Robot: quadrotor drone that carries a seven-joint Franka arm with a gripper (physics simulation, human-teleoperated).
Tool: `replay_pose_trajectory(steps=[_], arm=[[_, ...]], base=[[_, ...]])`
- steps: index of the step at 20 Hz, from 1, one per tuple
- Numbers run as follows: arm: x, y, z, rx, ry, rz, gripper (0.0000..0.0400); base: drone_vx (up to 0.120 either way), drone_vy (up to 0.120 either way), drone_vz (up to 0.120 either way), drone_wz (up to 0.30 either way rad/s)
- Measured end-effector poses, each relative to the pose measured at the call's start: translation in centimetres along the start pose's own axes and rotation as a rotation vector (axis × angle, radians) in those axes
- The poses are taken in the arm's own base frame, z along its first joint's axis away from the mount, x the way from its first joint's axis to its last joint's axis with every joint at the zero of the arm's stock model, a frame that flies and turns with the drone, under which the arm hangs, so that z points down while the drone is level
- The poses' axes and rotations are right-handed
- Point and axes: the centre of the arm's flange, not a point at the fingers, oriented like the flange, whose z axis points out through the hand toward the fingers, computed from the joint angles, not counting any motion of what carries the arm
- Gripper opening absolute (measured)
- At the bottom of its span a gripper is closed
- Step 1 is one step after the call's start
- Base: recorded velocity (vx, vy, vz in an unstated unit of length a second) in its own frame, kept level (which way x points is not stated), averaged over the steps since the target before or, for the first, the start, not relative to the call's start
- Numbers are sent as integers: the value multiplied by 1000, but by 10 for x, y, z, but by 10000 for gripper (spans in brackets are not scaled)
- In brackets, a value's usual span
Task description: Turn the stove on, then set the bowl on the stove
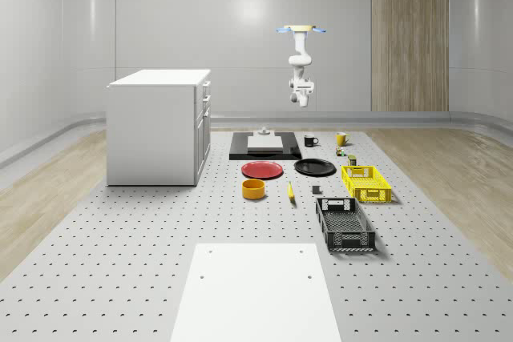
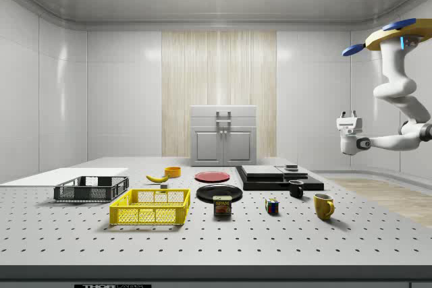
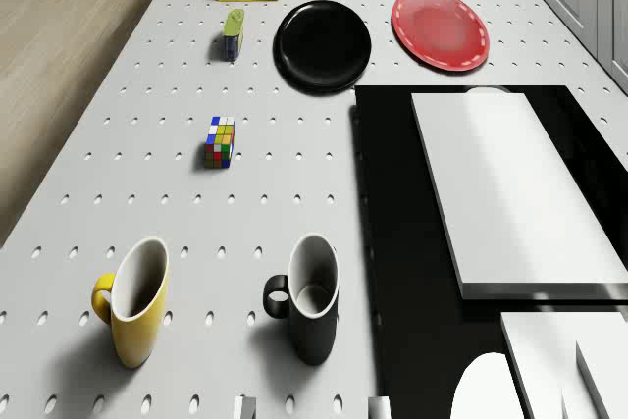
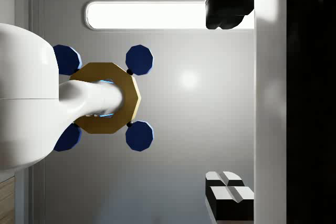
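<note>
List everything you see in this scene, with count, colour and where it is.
Cabinet: 1, white, table's left in whole-scene view.
Stove: 1, black with white top, beside cabinet.
Bowl: 1, orange, in front of red plate.
Plates: 2, red and black, in front of stove.
Mugs: 2, black and yellow, beside stove.
Crates: 2, yellow and black.
Banana: 1, yellow.
Rubik's cube: 1.
Can: 1.
Drone: hovering beyond stove; gripper high in air.

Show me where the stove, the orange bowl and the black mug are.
stove (image 1: 240,152): whole-scene view, its bare black base.
orange bowl (image 1: 254,190): whole-scene view, its outer wall.
black mug (image 3: 312,319): drone view, its outer wall.
</note>
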Motion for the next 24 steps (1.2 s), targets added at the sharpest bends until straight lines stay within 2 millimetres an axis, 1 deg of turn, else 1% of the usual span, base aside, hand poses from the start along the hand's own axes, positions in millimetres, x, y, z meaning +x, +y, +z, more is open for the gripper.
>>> replay_pose_trajectory(steps=[7,12,16,22,24], arm=[[-2,2,-50,4,4,0,400],[-1,1,-75,7,7,0,400],[0,0,-85,9,9,0,400],[0,0,-91,12,12,0,400],[0,0,-92,13,13,0,400]], base=[[0,0,0,0],[0,0,0,0],[0,0,0,0],[0,0,0,0],[80,-100,0,0]])
